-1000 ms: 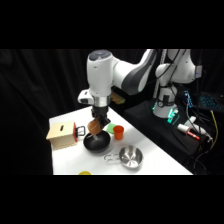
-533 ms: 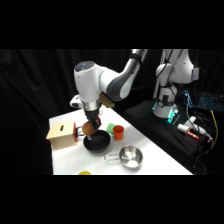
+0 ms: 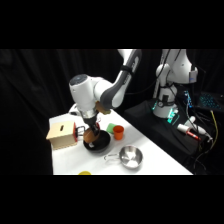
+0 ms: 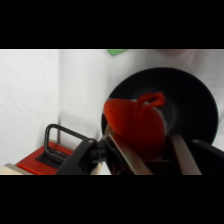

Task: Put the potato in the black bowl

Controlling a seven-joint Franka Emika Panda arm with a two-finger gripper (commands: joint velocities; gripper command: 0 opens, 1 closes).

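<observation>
The potato (image 3: 90,135), a small reddish-brown lump, hangs just above the black bowl (image 3: 100,146) near the table's middle. My gripper (image 3: 90,131) comes down from above and is shut on it. In the wrist view the potato (image 4: 135,124) sits between my two fingers, over the left part of the round black bowl (image 4: 192,85). My gripper (image 4: 145,139) hides the potato's lower end. I cannot tell whether the potato touches the bowl.
A wooden box (image 3: 61,134) with a red part and a black handle (image 4: 57,142) stands just left of the bowl. An orange-red cup (image 3: 118,131) and a green item (image 3: 111,127) lie behind it. The steel pan (image 3: 131,156) is front right, a yellow object (image 3: 85,173) at the front edge.
The arm has swung left and come down with the potato in its grip, so the potato now hangs lower and over the black bowl.
</observation>
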